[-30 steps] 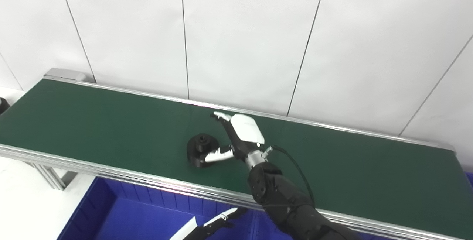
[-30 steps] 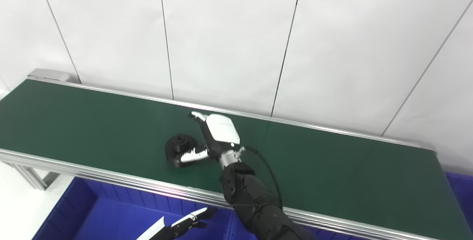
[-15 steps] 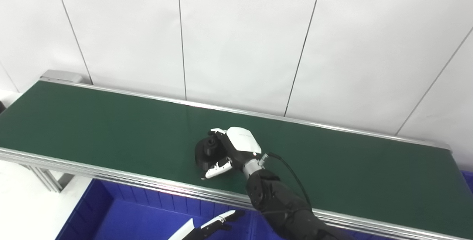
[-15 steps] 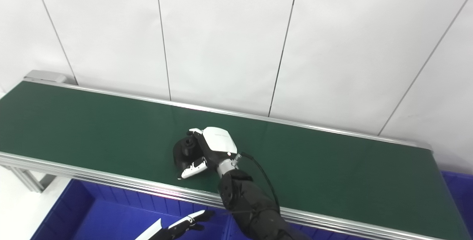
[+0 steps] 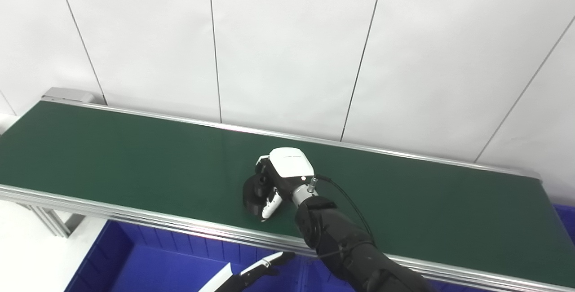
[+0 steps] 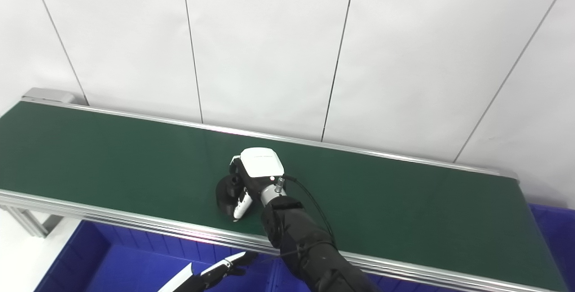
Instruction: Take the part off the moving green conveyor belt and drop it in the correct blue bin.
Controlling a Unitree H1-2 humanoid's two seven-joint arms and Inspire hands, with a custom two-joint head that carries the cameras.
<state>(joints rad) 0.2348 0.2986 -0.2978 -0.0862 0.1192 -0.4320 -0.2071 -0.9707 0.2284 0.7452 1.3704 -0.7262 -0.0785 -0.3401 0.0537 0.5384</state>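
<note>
A black round part with a raised hub lies on the green conveyor belt, near its front edge at the middle. My right hand reaches over the belt and is shut on the part: fingers curl over its top and far side, and the thumb presses its near side. The part looks tilted in the grip. It also shows in the right eye view. My left hand is low, below the belt's front rail and over a blue bin, with fingers stretched out and empty.
An aluminium rail runs along the belt's front edge, and a white panelled wall stands behind the belt. A second blue bin shows past the belt's right end. A cable loops from my right wrist.
My right hand has gone from open beside the part to closed around it. The part has drifted right with the belt and tipped. The camera has shifted a little.
</note>
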